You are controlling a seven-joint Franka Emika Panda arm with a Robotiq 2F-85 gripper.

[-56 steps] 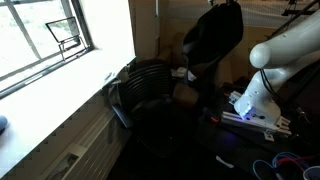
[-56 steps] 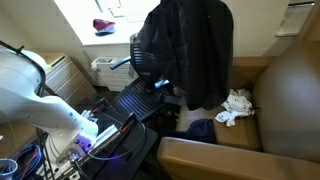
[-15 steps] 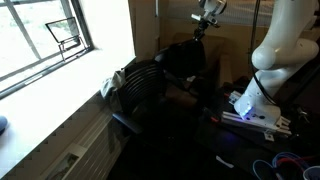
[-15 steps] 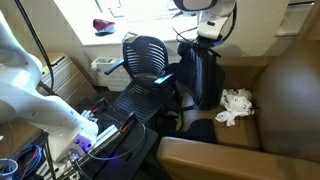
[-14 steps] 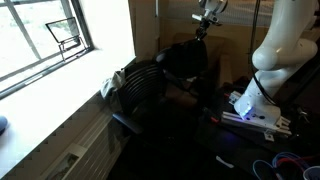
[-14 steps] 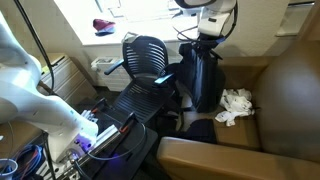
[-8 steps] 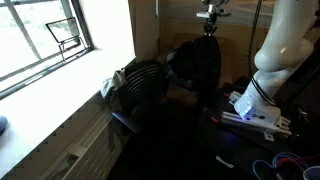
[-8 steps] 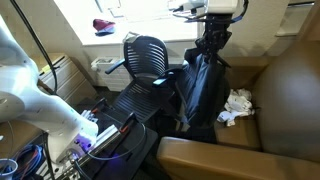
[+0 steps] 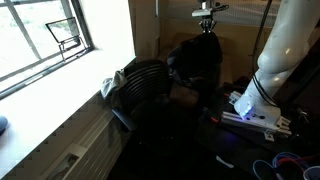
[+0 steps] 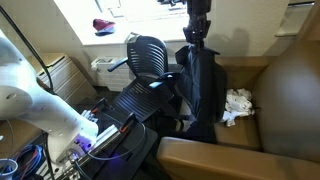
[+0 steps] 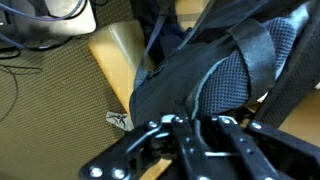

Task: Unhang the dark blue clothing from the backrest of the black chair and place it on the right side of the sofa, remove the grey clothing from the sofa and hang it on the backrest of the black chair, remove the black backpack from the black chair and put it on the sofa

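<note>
Within the last second the black backpack (image 10: 203, 90) has been lowered. Where it was hanging higher up, it is now seen hanging long and upright from the gripper (image 10: 197, 32), between the chair and the sofa's front edge. The gripper is clenched on the bag's top. This is borne out in the wrist view, where the fingers (image 11: 186, 132) are drawn together over dark fabric and a mesh strap. Whether the bag's bottom is clear of everything below cannot be told. The backrest (image 10: 145, 50) is seen with a grey cloth over its top corner. The grey clothing (image 10: 238, 105) lies untouched on the sofa's seat, just beside the hanging bag. The dark blue clothing cannot be made out with certainty. It is judged that the backpack step is nearly done, with only the setting-down left, while the grey garment has not yet been hung. Care may be needed that the bag is not lowered onto it
</note>
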